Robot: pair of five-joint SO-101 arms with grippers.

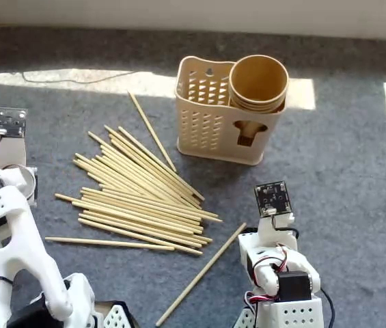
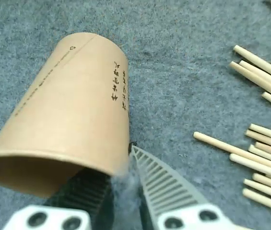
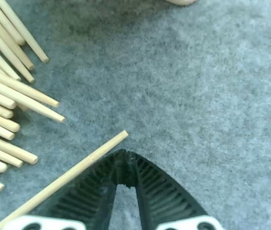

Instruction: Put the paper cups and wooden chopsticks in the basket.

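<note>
1. My left end effector (image 2: pixel 125 158) is clamped on the rim of a paper cup (image 2: pixel 73 110). The cup is tilted on its side, with its mouth turned back toward the wrist camera and its base pointing away.
2. My right end effector (image 3: pixel 122 154) is closed and holds nothing. It sits low over the grey table (image 1: pixel 356 171), its tip just beside the end of a single chopstick (image 3: pixel 63 179) that lies slantwise next to my right arm.
3. The basket (image 1: pixel 206 123) stands upright at the far side of the table. A stack of paper cups (image 1: pixel 258 83) is nested in its right end, as seen from above.
4. A loose pile of chopsticks (image 1: pixel 138 198) is fanned out on the table in front of the basket, nearer my left arm.
5. One more stray chopstick (image 1: pixel 152 130) lies apart, between the pile and the basket.
</note>
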